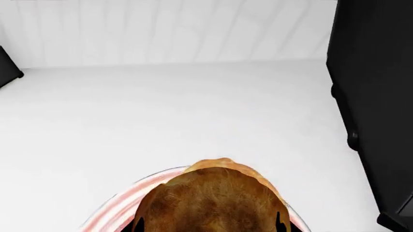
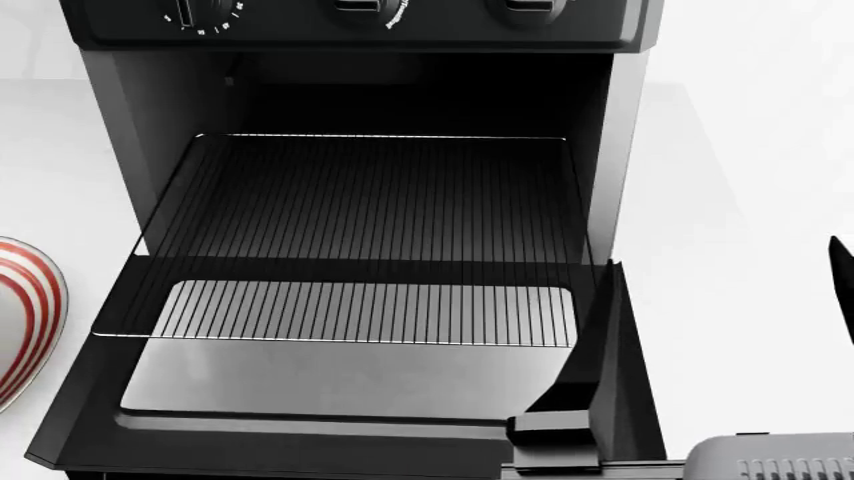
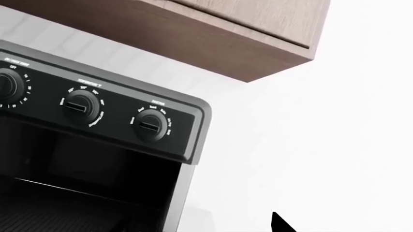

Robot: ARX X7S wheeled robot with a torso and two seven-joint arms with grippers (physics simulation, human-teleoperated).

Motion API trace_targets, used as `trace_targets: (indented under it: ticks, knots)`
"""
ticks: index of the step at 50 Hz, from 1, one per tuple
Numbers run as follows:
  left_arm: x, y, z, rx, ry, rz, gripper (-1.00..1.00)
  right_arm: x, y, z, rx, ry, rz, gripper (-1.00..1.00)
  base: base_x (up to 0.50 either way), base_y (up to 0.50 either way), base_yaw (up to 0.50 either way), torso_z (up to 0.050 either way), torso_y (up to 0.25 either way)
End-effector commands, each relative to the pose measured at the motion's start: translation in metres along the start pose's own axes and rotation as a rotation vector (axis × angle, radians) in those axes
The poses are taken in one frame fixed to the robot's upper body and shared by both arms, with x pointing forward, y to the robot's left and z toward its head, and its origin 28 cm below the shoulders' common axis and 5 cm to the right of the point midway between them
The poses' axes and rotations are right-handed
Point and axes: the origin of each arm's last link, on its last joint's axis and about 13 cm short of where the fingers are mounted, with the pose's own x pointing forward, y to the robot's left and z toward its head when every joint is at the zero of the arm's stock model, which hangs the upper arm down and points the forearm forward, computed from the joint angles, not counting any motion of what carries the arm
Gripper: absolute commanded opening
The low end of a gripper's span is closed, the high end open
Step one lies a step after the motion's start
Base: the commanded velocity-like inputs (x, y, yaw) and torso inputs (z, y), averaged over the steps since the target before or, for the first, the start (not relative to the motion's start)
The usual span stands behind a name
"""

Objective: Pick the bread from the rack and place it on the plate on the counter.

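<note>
The bread [image 1: 216,200] fills the near edge of the left wrist view, a golden-brown roll with a mottled darker crown and a paler yellow lip at its far end. It sits over the plate [image 1: 132,205], whose red-striped rim peeks out beside it; whether it touches the plate cannot be told. Two dark tips of the left gripper [image 1: 210,226] flank the roll at the frame edge, apparently clamped on it.

Around them spreads the white counter [image 1: 161,111], with a white wall behind and the black oven [image 1: 374,96] to one side.

The head view best shows the rack [image 2: 367,235], bare wires pulled out over the open oven door [image 2: 334,385], with a sliver of plate at the left edge. The right wrist view offers the oven's knobs [image 3: 150,125], a wooden cabinet [image 3: 245,34] above, and just a dark tip of the right gripper [image 3: 279,223]; open or closed, it cannot be told.
</note>
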Motion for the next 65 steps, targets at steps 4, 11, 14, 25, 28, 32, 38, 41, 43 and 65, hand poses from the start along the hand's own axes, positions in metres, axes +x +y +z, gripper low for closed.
trace_targets:
  ticks: [4, 11, 14, 25, 28, 32, 38, 41, 43, 65]
  knots:
    - [0.012, -0.006, 0.002, -0.034, 0.032, 0.012, -1.00, 0.004, 0.003, 0.003, 0.015, -0.042, 0.025, 1.00, 0.00, 0.00, 0.00, 0.000, 0.000]
    - [0.019, -0.004, 0.001, -0.050, 0.047, 0.035, -1.00, 0.004, 0.003, 0.002, 0.016, -0.040, 0.024, 1.00, 0.00, 0.00, 0.00, 0.000, 0.001]
    - [0.021, -0.001, -0.001, -0.061, 0.055, 0.048, -1.00, 0.002, 0.002, 0.002, 0.016, -0.041, 0.022, 1.00, 0.00, 0.00, 0.00, 0.000, 0.000]
    - [0.033, 0.001, -0.010, -0.055, 0.111, 0.082, -1.00, 0.002, 0.002, 0.001, 0.017, -0.038, 0.022, 1.00, 0.00, 0.00, 0.00, 0.000, 0.000]
    - [0.036, 0.000, -0.012, -0.051, 0.125, 0.085, -1.00, 0.002, 0.002, 0.001, 0.017, -0.038, 0.022, 1.00, 0.00, 0.00, 0.00, 0.000, 0.000]
    - [0.043, -0.001, -0.017, -0.044, 0.144, 0.081, -1.00, 0.001, 0.003, 0.001, 0.017, -0.037, 0.023, 1.00, 0.00, 0.00, 0.00, 0.000, 0.000]
    - [0.047, -0.002, -0.021, -0.044, 0.169, 0.081, -1.00, 0.000, 0.002, 0.000, 0.017, -0.037, 0.021, 1.00, 0.00, 0.00, 0.00, 0.000, 0.002]
    - [0.046, -0.003, -0.022, -0.041, 0.182, 0.079, -1.00, 0.001, 0.002, 0.001, 0.017, -0.038, 0.022, 1.00, 0.00, 0.00, 0.00, 0.000, 0.000]
    - [0.046, -0.003, -0.023, -0.041, 0.189, 0.078, -1.00, 0.001, 0.002, 0.001, 0.017, -0.039, 0.023, 1.00, 0.00, 0.00, 0.00, 0.000, 0.000]
    - [0.060, 0.002, -0.037, -0.054, 0.226, 0.075, -1.00, 0.000, 0.003, 0.001, 0.017, -0.039, 0.026, 1.00, 0.00, 0.00, 0.00, 0.000, 0.000]
